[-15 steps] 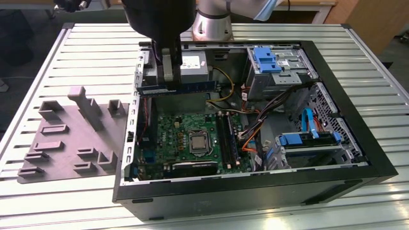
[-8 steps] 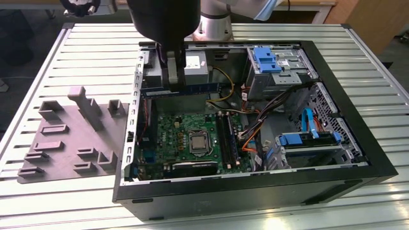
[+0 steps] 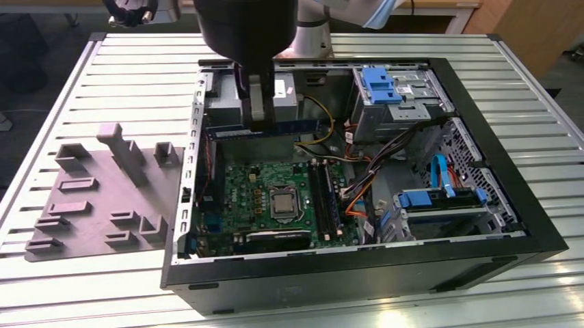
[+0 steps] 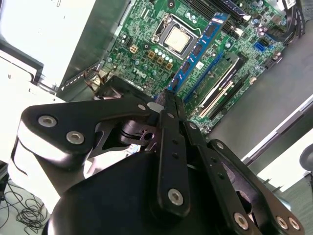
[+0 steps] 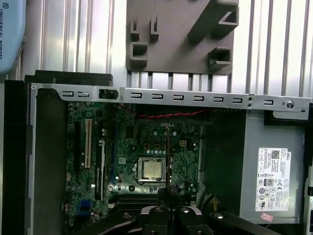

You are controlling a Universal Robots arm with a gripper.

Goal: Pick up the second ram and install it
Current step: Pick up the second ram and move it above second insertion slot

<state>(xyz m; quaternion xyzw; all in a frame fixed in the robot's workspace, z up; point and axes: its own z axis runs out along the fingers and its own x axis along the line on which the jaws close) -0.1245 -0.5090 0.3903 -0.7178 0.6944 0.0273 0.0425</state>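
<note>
The second ram [image 3: 292, 127] is a long blue board with black chips. It hangs level above the rear of the open computer case [image 3: 474, 266], and my gripper [image 3: 258, 123] is shut on its middle. In the second wrist view the ram [image 4: 198, 51] reaches out from my gripper [image 4: 168, 104] over the green motherboard [image 4: 146, 54]. It lies roughly crosswise to the memory slots [image 4: 217, 95], and a green stick [image 4: 222, 68] sits in one of them. In the first wrist view the ram [image 5: 168, 156] shows edge-on as a thin line above my gripper [image 5: 168, 195], over the processor [image 5: 150, 169].
A grey fixture plate [image 3: 100, 198] with upright blocks lies on the slatted table on the exterior view's left. Inside the case are drive cages with blue clips [image 3: 388, 85], bundled cables [image 3: 365, 195] and the power supply [image 5: 276, 176]. The metal case rim [image 5: 195, 97] borders the board.
</note>
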